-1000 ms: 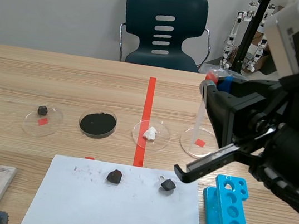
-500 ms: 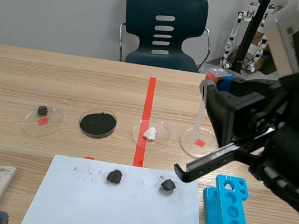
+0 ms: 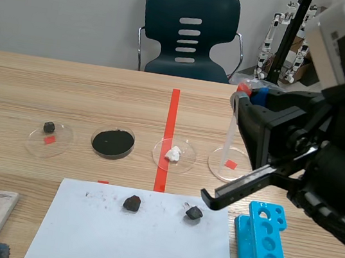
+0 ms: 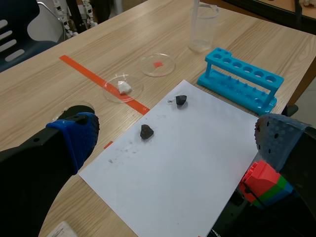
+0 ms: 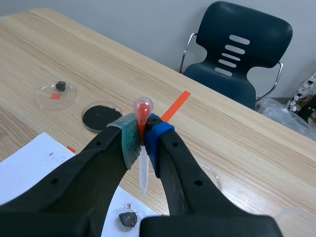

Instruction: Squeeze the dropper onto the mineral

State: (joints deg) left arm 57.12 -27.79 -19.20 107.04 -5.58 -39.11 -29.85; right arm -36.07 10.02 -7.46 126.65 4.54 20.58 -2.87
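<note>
Gripping the dropper (image 5: 142, 173) tip-down, the right end effector (image 5: 143, 138) stood clenched on it — the dark mineral (image 5: 128, 219) lay under it. A slow, gentle squeeze looked best, tip straight over that mineral.

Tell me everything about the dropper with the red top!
The thin clear plastic dropper with a rounded red bulb stands nearly upright, bulb up and narrow tip pointing down. The right tool pinches it just under the bulb, between its grey-green and blue pads. Nothing else touches it; its tip hangs in the air above the wooden table.
</note>
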